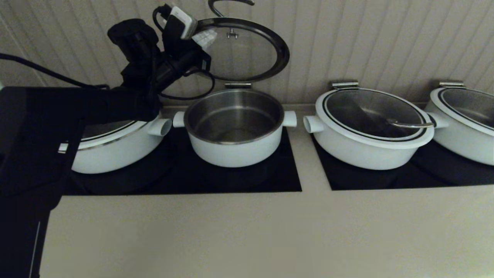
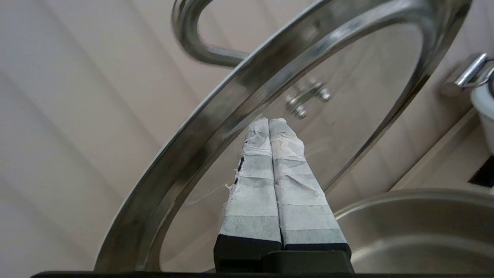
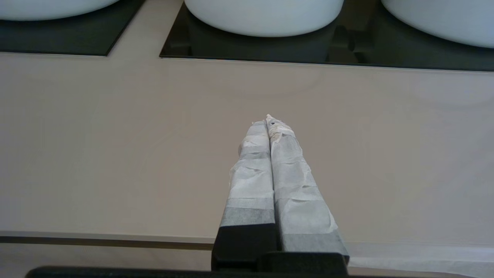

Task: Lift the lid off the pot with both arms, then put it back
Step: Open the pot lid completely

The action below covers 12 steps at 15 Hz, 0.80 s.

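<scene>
Currently the lid (image 1: 241,50) stands hinged open at 12 o'clock above the pot (image 1: 234,127); left end effector (image 2: 269,122) fingers pressed together, against its underside; reclosing remains.

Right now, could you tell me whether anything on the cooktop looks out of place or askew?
Only the lid stands out: it is tipped up above the open pot, with the shut left claw against its underside. The right claw, also shut, hangs over bare counter.
</scene>
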Motion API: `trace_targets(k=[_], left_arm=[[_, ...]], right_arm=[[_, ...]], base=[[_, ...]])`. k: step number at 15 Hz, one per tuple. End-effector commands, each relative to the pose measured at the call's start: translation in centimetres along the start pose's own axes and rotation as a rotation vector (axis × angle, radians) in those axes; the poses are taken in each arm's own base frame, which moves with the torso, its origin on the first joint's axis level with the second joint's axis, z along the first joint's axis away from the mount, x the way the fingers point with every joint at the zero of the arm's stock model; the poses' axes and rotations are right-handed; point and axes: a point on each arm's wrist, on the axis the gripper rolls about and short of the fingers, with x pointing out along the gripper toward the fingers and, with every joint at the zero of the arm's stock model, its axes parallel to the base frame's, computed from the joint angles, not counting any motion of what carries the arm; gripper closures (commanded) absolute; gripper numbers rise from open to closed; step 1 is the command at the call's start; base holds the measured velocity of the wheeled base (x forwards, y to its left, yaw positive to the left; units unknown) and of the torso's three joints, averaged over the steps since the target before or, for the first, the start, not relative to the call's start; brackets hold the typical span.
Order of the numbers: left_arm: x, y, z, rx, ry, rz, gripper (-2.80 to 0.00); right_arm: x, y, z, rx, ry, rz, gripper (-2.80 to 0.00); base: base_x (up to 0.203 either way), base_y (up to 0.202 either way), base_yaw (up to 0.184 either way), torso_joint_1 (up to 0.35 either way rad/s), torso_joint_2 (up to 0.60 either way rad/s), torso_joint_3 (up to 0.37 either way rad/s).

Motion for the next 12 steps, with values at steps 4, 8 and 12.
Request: trace_targets(k=[4, 8, 12], left_arm=[[-0.1, 0.5, 0.3, 0.012, -0.011, 0.011, 0.0], [-0.2, 1.1, 1.1, 0.023, -0.029, 0.023, 0.0], [-0.6, 2.2, 1.7, 0.036, -0.033, 0.043, 0.0]], right_arm=[[0.0, 0.0, 0.0, 0.0, 0.001, 0.001, 0.0], [0.0, 0.0, 0.0, 0.0, 0.001, 0.001, 0.0], [0.0, 0.0, 0.0, 0.0, 0.001, 0.002, 0.0]], base=[[0.0, 0.0, 0.0, 0.0, 0.0, 0.0], [0.0, 0.0, 0.0, 0.0, 0.0, 0.0], [0.0, 0.0, 0.0, 0.0, 0.0, 0.0]])
